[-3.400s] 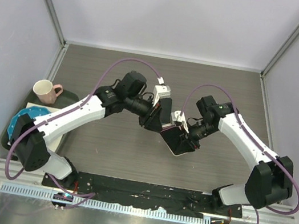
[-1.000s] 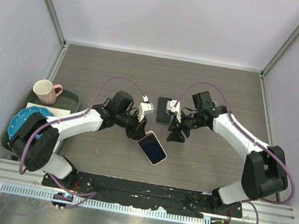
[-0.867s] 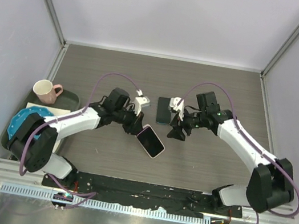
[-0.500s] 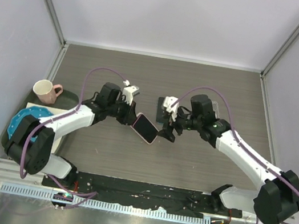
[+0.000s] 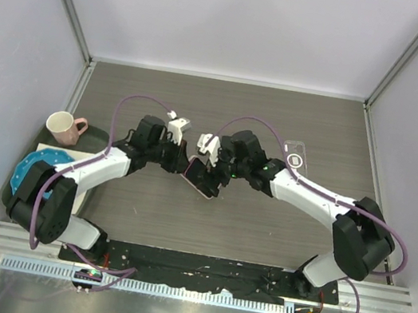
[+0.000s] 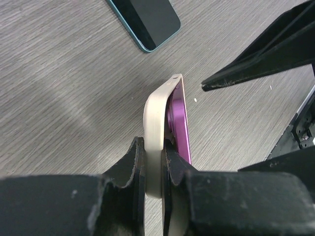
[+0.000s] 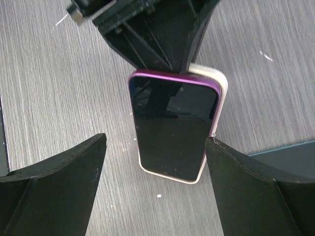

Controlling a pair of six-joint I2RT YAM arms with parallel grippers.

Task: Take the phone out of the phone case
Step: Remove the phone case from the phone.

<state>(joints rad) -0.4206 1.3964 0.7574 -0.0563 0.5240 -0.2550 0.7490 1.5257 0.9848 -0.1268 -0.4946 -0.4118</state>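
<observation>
purple phone [image 7: 172,132], dark scrn, top edge proud of cream case [image 6: 152,123]

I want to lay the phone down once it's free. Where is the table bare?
Bare table along the back wall, and the near strip before the base rail. Crowded: the centre around the cased phone; left edge, with mug and tray.

A grey wood-grain table [image 5: 281,113] is shown. On it are laid a dark tray [image 5: 101,136] at the left edge, a transparent phone case [image 5: 294,153] right of centre, and a teal-edged phone [image 6: 145,19] at the top of the left wrist view.
</observation>
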